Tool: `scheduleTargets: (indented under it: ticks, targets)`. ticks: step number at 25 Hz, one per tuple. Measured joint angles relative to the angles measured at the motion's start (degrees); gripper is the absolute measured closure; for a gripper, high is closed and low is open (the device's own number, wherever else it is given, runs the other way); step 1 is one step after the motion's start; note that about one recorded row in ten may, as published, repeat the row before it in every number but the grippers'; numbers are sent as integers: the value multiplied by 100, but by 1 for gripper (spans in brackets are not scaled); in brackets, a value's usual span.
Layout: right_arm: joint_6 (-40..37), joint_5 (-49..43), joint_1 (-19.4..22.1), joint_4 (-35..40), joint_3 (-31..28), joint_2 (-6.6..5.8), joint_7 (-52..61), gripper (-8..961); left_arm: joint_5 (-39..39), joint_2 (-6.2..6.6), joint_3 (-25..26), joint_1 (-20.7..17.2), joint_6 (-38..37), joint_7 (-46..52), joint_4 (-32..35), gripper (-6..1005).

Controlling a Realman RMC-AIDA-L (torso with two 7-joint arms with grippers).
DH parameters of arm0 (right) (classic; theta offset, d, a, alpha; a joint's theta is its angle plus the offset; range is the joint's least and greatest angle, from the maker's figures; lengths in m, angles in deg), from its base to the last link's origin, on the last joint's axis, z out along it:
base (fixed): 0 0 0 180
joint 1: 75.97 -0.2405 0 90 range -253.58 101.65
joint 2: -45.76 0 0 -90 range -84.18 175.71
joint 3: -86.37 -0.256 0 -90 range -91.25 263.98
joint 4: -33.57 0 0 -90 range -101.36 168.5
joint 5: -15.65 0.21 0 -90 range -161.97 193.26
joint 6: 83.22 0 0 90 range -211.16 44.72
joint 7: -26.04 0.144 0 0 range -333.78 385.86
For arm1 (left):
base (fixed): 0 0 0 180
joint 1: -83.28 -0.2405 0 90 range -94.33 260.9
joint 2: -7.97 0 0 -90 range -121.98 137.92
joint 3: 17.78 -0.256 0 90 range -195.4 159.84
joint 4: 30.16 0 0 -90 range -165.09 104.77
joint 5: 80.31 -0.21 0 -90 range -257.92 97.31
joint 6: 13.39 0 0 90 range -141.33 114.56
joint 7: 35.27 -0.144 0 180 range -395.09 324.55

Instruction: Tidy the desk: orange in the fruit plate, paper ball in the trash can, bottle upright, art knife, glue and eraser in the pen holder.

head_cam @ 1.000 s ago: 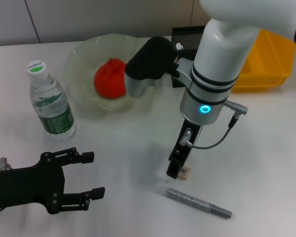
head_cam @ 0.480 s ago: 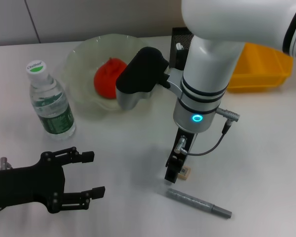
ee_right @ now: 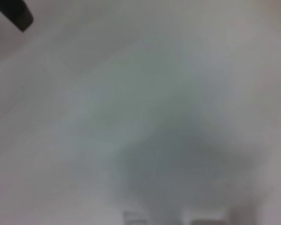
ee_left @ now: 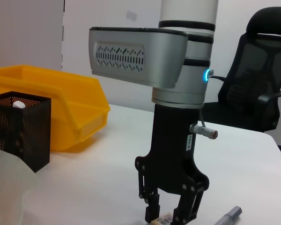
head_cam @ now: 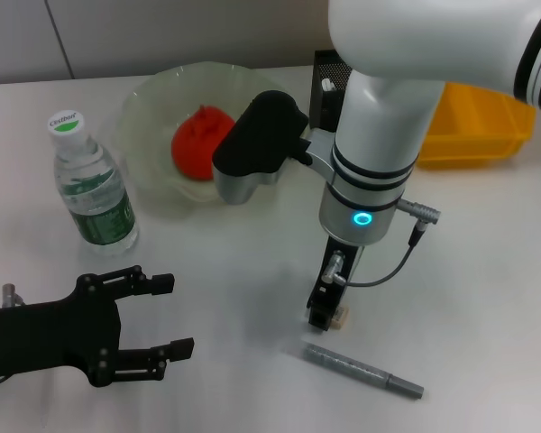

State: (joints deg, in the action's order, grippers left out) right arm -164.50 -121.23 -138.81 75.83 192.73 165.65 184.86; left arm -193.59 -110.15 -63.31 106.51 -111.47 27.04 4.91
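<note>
Head view: my right gripper (head_cam: 329, 317) points straight down at the white table (head_cam: 487, 271), its jaws set around the small pale eraser (head_cam: 341, 316) that sits on the surface. From the left wrist view the right gripper (ee_left: 170, 216) shows the same thing from the side: a finger on each side of the eraser (ee_left: 163, 219), close against it, though I cannot tell whether they are actually pressing on it or just bracketing it. The eraser is on the table, not lifted.

Just beside it, nearer to me, the grey art knife (head_cam: 364, 371) lies flat on the table; its tip (ee_left: 228, 216) peeks into the left wrist view too.

My left gripper (head_cam: 153, 317) is held raised over the near left corner of the table, jaws spread wide and holding nothing (idle, well apart from the rest).

The orange (head_cam: 198, 144) lies in the clear fruit plate (head_cam: 149, 99) at the far side. The bottle (head_cam: 90, 185) stands upright to the left of the plate, green label facing me, cap on. The black mesh pen holder (head_cam: 326, 68) stands behind my right arm, with a yellow bin (head_cam: 487, 122) just beside it on the right.

The right wrist view is a blur of pale table surface; nothing there can be made out.
</note>
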Motion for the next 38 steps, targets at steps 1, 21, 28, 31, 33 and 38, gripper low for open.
scheduleTargets:
  ticks: [1, 21, 28, 31, 33, 38]
  targets:
    - [0, 9, 0, -13, 6, 0, 0, 528, 0, 0, 0, 3, 0, 0, 0, 165]
    - [-136, 8, 3, 142, -74, -32, -23, 699, 0, 0, 0, -11, 35, 0, 0, 165]
    - [-990, -1441, 506, 1615, -1720, -84, -202, 699, 0, 0, 0, -45, 35, 0, 0, 164]
    - [-1249, -2014, 695, 2351, -2641, -100, -493, 699, 0, 0, 0, -62, 35, 0, 0, 164]
    - [-1296, -2234, 753, 2662, -3215, -141, -751, 699, 0, 0, 1, -65, 35, 0, 1, 164]
    - [-857, -2254, 893, 2926, -4253, -272, -1445, 699, 0, 0, 1, -65, 41, 0, 0, 164]
